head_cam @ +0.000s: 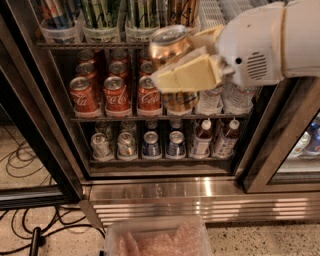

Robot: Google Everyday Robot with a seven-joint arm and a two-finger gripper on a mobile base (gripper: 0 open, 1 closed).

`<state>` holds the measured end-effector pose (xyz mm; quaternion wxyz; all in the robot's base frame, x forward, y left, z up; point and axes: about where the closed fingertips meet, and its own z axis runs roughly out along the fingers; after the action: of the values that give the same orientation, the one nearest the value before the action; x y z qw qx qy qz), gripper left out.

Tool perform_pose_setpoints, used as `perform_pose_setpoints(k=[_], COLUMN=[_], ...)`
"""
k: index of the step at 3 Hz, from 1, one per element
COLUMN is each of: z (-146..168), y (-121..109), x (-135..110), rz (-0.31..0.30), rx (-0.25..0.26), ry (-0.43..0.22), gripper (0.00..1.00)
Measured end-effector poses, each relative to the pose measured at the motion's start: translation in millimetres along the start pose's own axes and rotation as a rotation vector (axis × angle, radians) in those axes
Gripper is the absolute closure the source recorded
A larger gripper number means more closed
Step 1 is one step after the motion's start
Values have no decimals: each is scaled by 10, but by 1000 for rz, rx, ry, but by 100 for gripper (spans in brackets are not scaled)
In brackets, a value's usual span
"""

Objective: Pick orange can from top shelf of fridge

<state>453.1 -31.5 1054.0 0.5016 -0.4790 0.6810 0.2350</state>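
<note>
Gripper: the gripper point(178, 59) hangs in front of the open fridge point(35, 105), level with the front edge of the top shelf point(90, 45), at the end of a white arm point(260, 42) reaching in from the right.
Grip: its cream fingers point(189, 75) are clamped on the orange can point(169, 43), one across the front and one behind.
Orange can: out of the fridge and off the shelf, tilted with its silver lid leaning up and to the left, its lower end in front of the water bottles point(210, 102).
Top shelf: clear cups point(102, 31) along its front hold tall green-striped cans point(100, 11); a white ribbed divider point(210, 11) sits at the right.
Middle rack: red cola cans point(117, 93) in rows on the left.
Bottom rack: small cans point(150, 145), with white-capped bottles point(202, 137) beside them.
Base: a ribbed steel panel point(200, 200) under the door opening.
Floor: a clear plastic bin point(160, 237) near the bottom edge, black cables point(20, 235) to its left.
</note>
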Motion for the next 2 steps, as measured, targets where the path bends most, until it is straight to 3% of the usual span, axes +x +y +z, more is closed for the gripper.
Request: perform_pose_setpoints(k=[1, 2], z=[47, -29], y=[440, 626], x=[-60, -87], rz=[-38, -26], rx=[-123, -172], ry=[8, -15], gripper=[100, 100])
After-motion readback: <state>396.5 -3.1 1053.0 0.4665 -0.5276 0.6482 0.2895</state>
